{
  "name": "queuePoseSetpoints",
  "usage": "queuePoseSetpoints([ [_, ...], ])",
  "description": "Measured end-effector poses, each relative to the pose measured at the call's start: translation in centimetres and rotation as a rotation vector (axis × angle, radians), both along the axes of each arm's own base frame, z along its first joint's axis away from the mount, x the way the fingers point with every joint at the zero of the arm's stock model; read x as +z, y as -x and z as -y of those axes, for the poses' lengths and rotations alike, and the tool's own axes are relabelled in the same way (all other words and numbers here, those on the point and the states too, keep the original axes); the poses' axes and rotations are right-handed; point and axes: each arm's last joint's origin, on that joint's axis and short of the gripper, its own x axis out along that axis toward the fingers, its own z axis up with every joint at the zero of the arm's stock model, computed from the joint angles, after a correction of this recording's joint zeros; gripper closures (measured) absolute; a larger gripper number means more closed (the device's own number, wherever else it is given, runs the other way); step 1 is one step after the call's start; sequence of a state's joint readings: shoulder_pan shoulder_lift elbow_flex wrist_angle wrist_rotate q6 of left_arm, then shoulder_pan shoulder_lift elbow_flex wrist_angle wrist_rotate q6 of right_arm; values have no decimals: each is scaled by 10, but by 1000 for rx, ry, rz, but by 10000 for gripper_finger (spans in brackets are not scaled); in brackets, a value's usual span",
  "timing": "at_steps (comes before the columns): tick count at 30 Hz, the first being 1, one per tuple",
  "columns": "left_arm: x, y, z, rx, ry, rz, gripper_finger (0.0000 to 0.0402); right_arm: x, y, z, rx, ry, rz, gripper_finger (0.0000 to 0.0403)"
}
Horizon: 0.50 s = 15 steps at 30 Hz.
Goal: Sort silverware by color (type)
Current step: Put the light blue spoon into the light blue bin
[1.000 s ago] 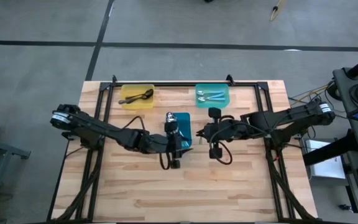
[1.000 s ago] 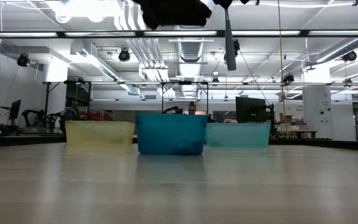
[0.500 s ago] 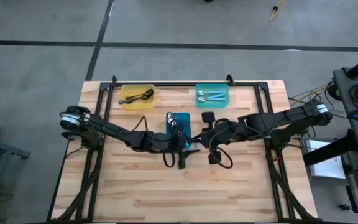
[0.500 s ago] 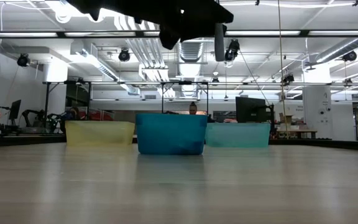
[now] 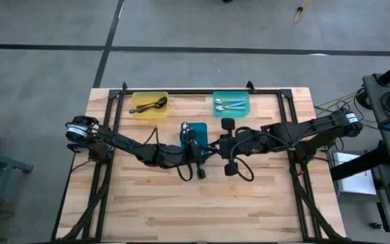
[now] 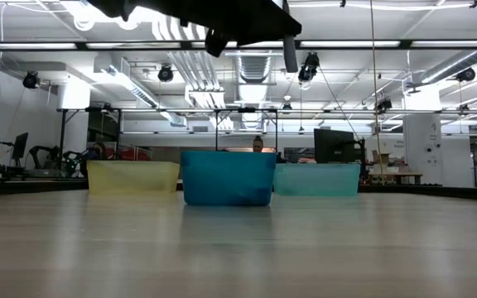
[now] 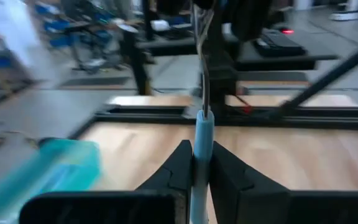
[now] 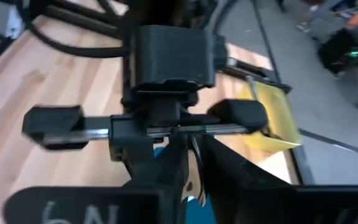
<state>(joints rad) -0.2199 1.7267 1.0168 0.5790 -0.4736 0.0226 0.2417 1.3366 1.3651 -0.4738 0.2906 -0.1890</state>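
Observation:
A spoon with a light blue handle (image 7: 202,127) and a silver stem is held high above the table, just near of the blue tray (image 5: 196,130). My left gripper (image 7: 197,158) is shut on its handle. My right gripper (image 8: 194,155) faces it from the table's right, fingers a little apart around the spoon's silver end (image 8: 190,184). In the high view the two grippers meet at mid-table, left gripper (image 5: 204,150) against right gripper (image 5: 216,146). The spoon shows as a grey bar (image 6: 291,54) in the low view. My left gripper pinches the spoon's light blue handle (image 7: 202,148) between its two fingers, which lie across the handle. The spoon is lifted clear of the table and its silver stem (image 7: 206,99) runs on toward the right gripper. My right gripper stands around the silver end; whether it touches, I cannot tell.
A yellow tray (image 5: 141,112) at the far left holds a dark spoon (image 5: 156,104). A teal tray (image 5: 231,112) at the far right holds spoons with light blue handles (image 5: 232,104). The blue tray holds silver spoons (image 5: 186,129). The near half of the table is bare wood.
My left gripper has moved toward the table's right edge, up to the spoon, and its fingers now lie on the handle. My right gripper has moved a little toward the left with the spoon, which stays high above the table.

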Motion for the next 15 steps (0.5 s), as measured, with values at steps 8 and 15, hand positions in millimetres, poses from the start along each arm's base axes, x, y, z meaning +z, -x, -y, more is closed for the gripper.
queuePoseSetpoints([
  [8, 5, 2, -6, 145, -48, 22, 387, 21, 3, 5, -132, 38, 90, 258],
  [15, 12, 3, -10, 291, -67, 78, 387, 40, 16, 11, -293, -29, 180, 204],
])
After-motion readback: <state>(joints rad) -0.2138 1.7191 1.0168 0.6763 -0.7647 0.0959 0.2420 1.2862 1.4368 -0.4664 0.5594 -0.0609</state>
